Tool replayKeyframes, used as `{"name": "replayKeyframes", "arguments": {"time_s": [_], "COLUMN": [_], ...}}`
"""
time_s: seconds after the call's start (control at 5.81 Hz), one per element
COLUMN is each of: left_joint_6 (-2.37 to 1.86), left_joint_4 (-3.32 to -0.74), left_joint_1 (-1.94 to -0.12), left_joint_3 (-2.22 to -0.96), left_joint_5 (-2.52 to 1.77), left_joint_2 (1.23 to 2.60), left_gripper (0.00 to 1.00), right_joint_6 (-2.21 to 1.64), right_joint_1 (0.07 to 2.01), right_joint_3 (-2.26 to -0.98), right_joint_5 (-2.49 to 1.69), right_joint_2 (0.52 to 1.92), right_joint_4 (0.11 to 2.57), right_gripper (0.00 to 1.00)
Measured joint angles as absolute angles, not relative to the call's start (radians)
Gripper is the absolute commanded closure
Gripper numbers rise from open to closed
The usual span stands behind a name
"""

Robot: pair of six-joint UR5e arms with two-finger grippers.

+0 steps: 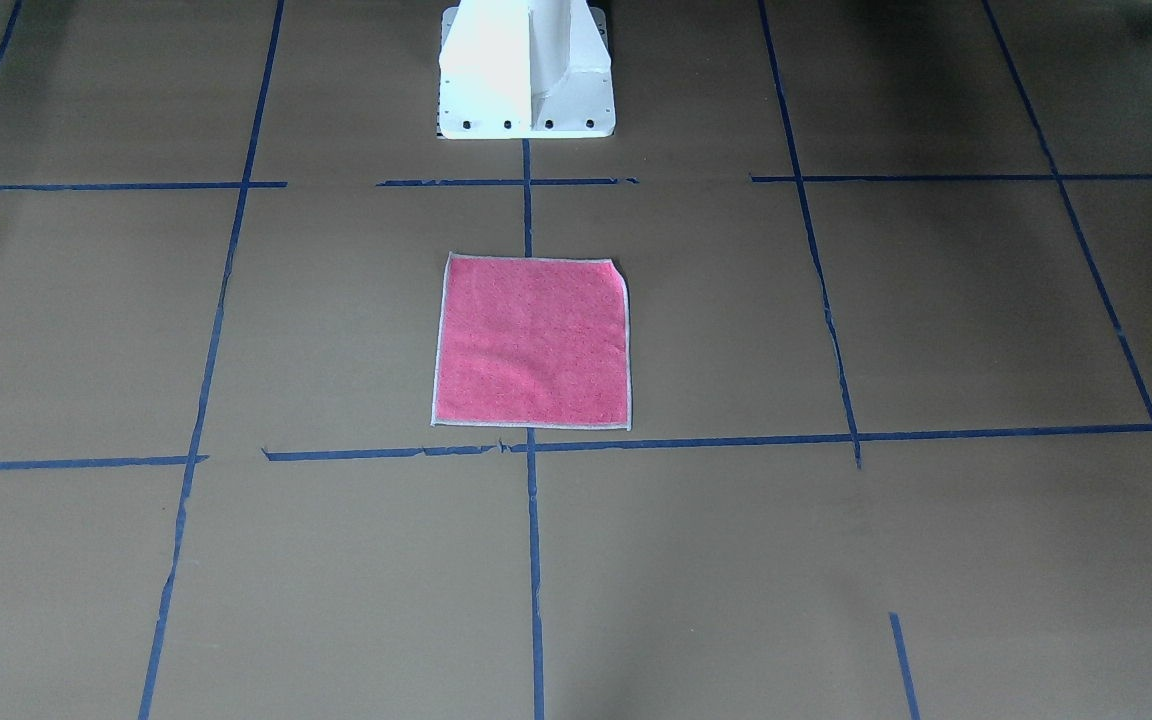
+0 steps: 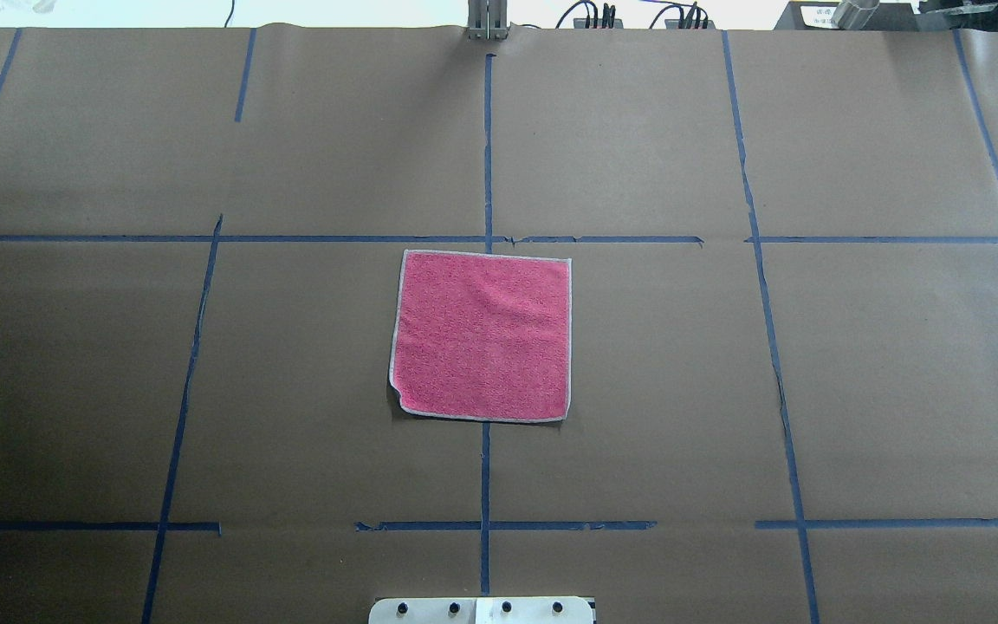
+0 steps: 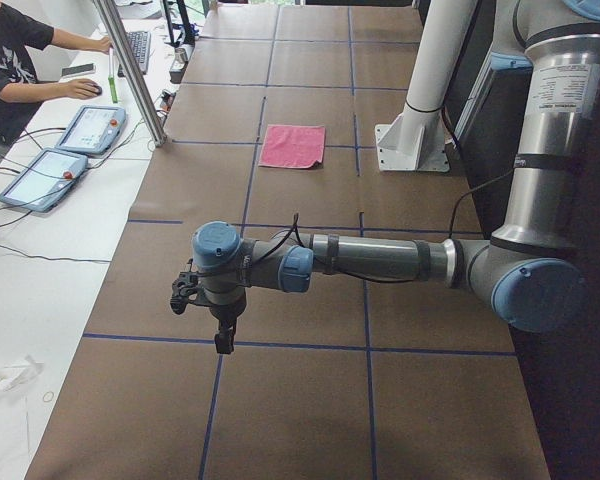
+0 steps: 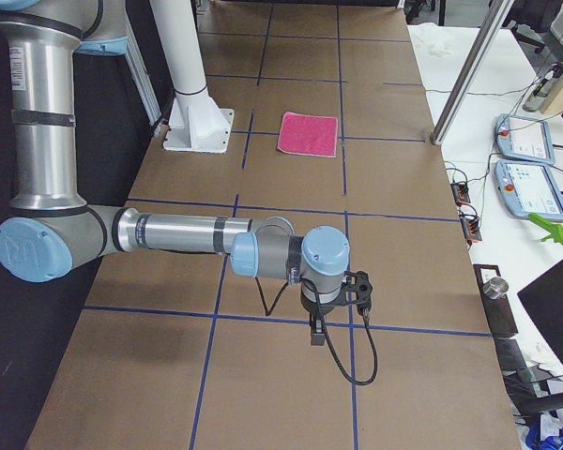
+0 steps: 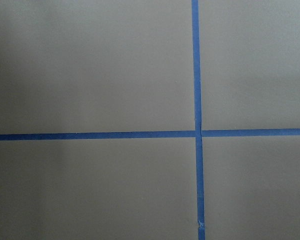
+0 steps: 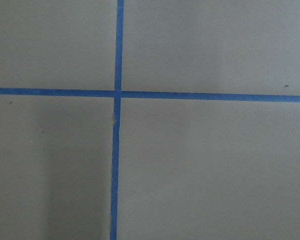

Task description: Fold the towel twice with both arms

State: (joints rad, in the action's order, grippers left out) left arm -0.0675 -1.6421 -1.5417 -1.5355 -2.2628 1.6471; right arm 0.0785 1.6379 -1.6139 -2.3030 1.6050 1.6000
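Note:
The towel (image 1: 531, 340) lies flat and unfolded, pink face up, at the middle of the brown table, just in front of the pedestal. It also shows in the overhead view (image 2: 482, 336), where its near-left corner is slightly curled. My left gripper (image 3: 223, 335) hangs over the table far from the towel (image 3: 293, 146), toward my left end. My right gripper (image 4: 316, 333) hangs far from the towel (image 4: 309, 134), toward my right end. Both show only in the side views, so I cannot tell if they are open or shut. The wrist views show only paper and blue tape.
The white pedestal base (image 1: 526, 70) stands behind the towel. Blue tape lines (image 2: 486, 147) grid the brown paper. An operator (image 3: 10, 60) sits at a side desk with tablets (image 3: 90, 128). A metal post (image 3: 130, 70) stands at the table's far edge.

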Motion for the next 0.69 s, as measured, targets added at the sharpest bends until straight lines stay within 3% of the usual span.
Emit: {"name": "replayKeyframes", "arguments": {"time_s": [0.34, 0.69], "left_joint_6": [-0.085, -0.212], "left_joint_4": [-1.627, -1.546], "left_joint_1": [-1.531, -1.426], "left_joint_3": [-1.533, -1.528], "left_joint_5": [-2.267, -2.269], "left_joint_2": [1.692, 1.859], "left_gripper": [0.00, 0.00], "right_joint_6": [0.073, -0.055], "right_joint_1": [1.626, 1.512], "right_joint_3": [-1.616, -1.616], "right_joint_5": [-2.304, -2.306], "right_joint_2": [1.569, 1.427], "right_joint_4": [1.605, 1.614], "right_gripper": [0.00, 0.00]}}
